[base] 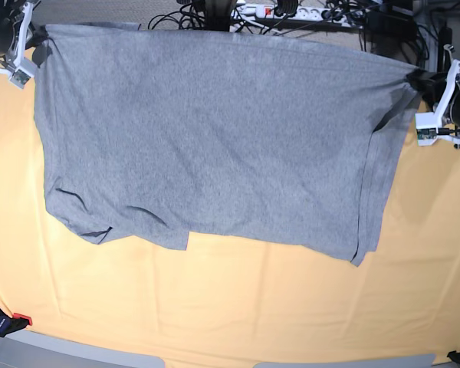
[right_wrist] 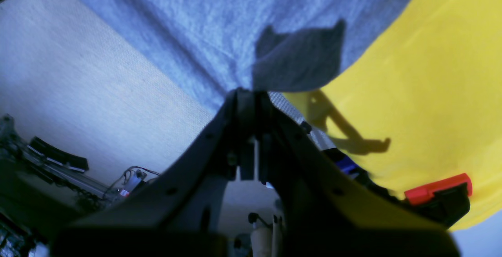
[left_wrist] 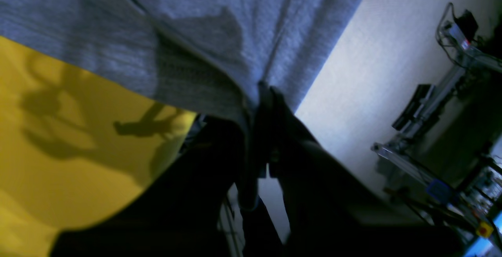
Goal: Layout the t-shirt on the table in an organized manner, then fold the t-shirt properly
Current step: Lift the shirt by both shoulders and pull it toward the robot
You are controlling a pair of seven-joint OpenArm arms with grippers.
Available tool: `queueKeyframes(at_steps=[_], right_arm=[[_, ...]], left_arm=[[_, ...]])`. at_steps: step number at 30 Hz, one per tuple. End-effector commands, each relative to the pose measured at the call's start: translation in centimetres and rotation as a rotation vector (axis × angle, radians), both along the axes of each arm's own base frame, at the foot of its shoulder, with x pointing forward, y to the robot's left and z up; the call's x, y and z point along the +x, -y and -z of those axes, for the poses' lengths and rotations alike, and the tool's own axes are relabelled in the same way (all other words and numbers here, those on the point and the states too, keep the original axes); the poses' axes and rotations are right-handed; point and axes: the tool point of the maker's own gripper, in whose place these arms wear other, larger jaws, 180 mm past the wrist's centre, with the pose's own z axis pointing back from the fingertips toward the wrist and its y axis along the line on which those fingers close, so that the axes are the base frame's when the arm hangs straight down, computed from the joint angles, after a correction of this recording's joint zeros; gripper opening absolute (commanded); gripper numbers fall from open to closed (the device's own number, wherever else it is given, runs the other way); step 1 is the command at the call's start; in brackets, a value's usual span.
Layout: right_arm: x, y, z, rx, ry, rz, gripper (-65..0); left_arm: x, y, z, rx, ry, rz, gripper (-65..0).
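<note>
In your left wrist view, the left jaws [left_wrist: 263, 92] are pinched tight on the t-shirt [left_wrist: 188, 29] edge at centre frame, with the yellow bench [left_wrist: 59, 139] at lower left.

In your right wrist view, the right jaws [right_wrist: 246, 92] are likewise clamped on grey fabric, at centre.

In your base view, the t-shirt [base: 215, 138] hangs stretched across the upper frame, plain side showing, between both arms over the bench [base: 253, 307].

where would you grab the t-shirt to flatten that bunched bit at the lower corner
Grip the t-shirt at the rumpled, folded-under hem corner on the base view's left, coming in from the open table below it. The edge there lies loose and raised in folds, so a gripper could likely slip under it.
</note>
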Motion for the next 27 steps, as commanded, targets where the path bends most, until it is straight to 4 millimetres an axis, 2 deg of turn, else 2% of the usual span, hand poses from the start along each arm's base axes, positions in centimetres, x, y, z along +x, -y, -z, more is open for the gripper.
queueKeyframes(at_steps=[1, 14, 23, 27], right_arm=[[0.0, 0.8, -0.5, -0.047, -0.008, -0.038, -65.0], [-4.3, 2.2, -0.9, -0.124, -0.184, -0.163, -65.0], [-4.5, 2.3, -1.0, -0.131, -0.193, -0.171, -65.0], [-4.5, 2.3, -1.0, -0.130, -0.193, -0.171, -65.0]], left_arm=[[0.4, -0.9, -0.8, 0.048, 0.013, 0.023, -65.0], [0.1, -1.5, -1.0, 0.079, -0.003, 0.033, -65.0], [0.5, -3.1, -2.1, 0.167, -0.011, 0.017, -65.0], [-1.4, -3.1, -0.9, 0.175, -0.092, -0.003, -65.0]])
